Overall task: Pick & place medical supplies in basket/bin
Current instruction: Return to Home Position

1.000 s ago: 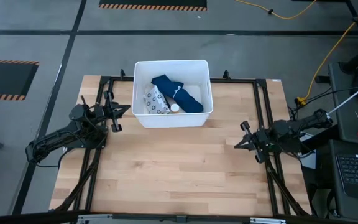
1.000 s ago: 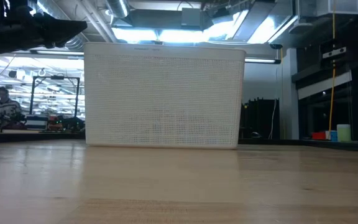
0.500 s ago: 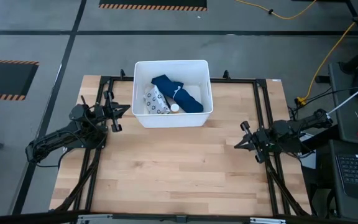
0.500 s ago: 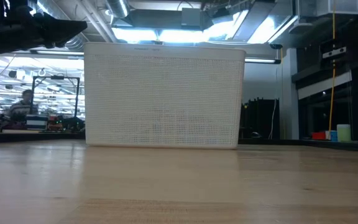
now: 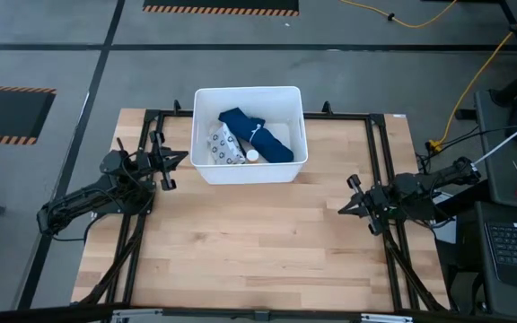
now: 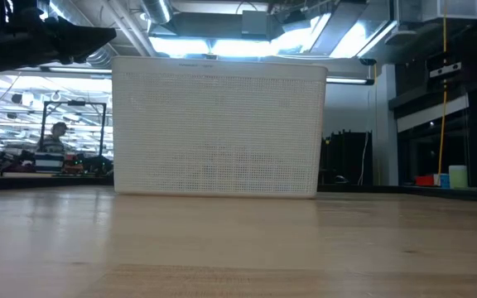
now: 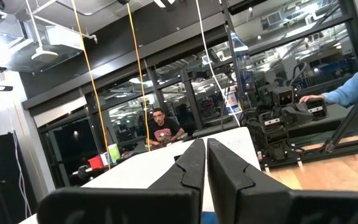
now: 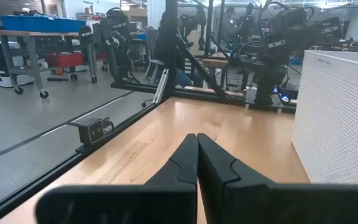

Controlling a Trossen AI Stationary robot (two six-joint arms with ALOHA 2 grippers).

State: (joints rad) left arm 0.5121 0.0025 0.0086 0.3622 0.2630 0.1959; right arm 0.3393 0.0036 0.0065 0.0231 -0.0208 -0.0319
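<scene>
The white tub (image 5: pixel 249 169) stands at the table's far middle; the low view shows its near wall (image 6: pixel 218 128), the right wrist view its side (image 8: pixel 340 118). Inside lie the dark-blue bundle (image 5: pixel 257 135) with its white band, the grey-white patterned packet (image 5: pixel 225 146) leaning on the left wall, and the tiny white round object (image 5: pixel 253 155) on the floor between them. My left gripper (image 5: pixel 165 161) (image 7: pixel 205 146) rests shut by the table's left edge, left of the tub. My right gripper (image 5: pixel 348 203) (image 8: pixel 197 140) rests shut near the right edge.
A black frame rail (image 5: pixel 267 115) runs round the tabletop. Bare wood (image 5: pixel 258 242) stretches between the arms and toward the near edge. People sit in the room beyond (image 7: pixel 161 127) (image 6: pixel 56 136). A yellow cable (image 5: pixel 474 72) lies on the floor past the right side.
Both arms and the tub's contents have kept still. Only a person in the far background of the low view has moved to the right.
</scene>
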